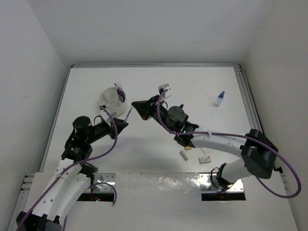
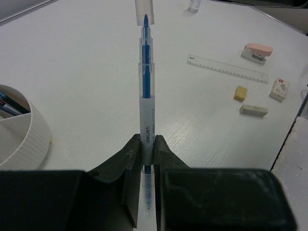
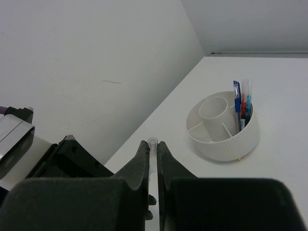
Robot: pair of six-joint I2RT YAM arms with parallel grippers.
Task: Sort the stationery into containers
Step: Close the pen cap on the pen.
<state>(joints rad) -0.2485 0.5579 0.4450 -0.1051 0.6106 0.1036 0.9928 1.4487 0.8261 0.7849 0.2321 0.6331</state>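
Straight out of the clamping left gripper juts the blue pen, tip toward a clear cap pinched in the right gripper. Only the left wrist view shows the ruler.

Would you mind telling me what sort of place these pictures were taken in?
Probably a robotics lab test cell: plain white walls box in a white table, two robot arms are bolted at its near edge, and a ruler and erasers lie loose on it.
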